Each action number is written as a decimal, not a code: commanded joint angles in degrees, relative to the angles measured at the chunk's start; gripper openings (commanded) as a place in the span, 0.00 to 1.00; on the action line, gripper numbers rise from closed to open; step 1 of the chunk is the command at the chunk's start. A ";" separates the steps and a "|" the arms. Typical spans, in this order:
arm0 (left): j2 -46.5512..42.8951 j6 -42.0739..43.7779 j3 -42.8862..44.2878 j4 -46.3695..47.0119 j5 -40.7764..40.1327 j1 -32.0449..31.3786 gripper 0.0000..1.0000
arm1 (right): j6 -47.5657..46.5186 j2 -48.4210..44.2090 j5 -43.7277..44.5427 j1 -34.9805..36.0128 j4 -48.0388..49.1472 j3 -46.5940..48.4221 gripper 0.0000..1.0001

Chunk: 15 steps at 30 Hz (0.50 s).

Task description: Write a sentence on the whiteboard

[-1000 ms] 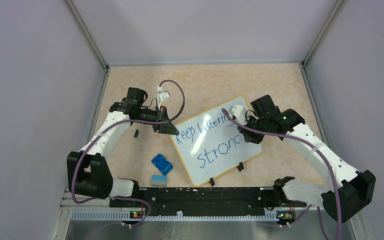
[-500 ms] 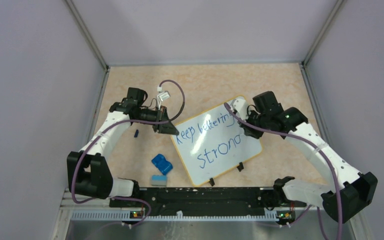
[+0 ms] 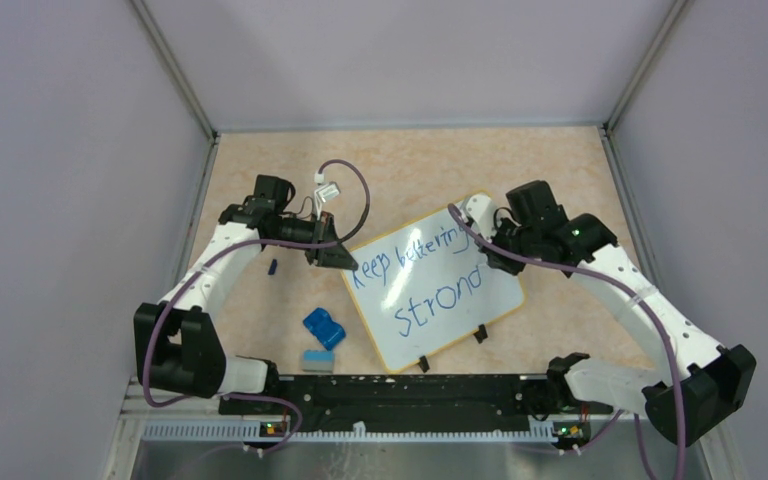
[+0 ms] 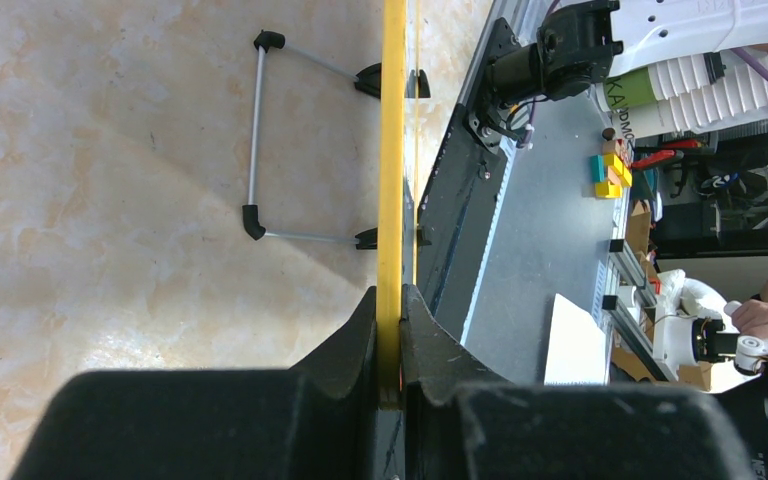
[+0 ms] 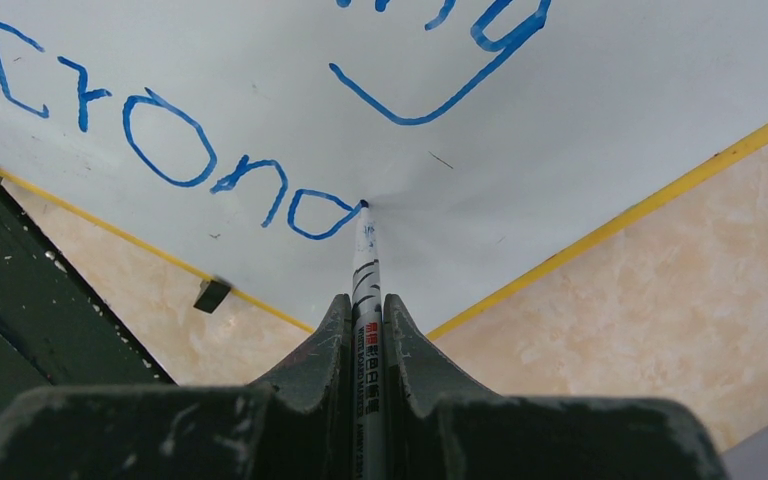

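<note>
left fingers (image 4: 352,335) clamped on whiteboard (image 3: 410,345) rim, far-left corner | right fingers (image 5: 325,345) clamped on marker (image 5: 365,262), tip touching board near its right edge | blue block (image 3: 323,327) apart, left

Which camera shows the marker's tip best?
Right wrist view: the marker, held by the right gripper, touches its tip to the whiteboard. The top view hides it behind that gripper; the left wrist view misses it.

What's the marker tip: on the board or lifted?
Touching. In the right wrist view the marker, held in the shut right gripper, meets the whiteboard tip-first at the end of the last blue stroke.
</note>
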 commanded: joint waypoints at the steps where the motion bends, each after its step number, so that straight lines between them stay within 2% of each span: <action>1: 1.35 3.95 -1.01 1.46 -5.07 -1.06 0.00 | -1.72 -0.82 0.36 -0.58 -0.30 -0.39 0.00; 15: 1.33 3.83 -1.23 1.72 -4.99 -1.07 0.00 | -3.29 -1.19 -1.27 -0.43 -3.00 -4.33 0.00</action>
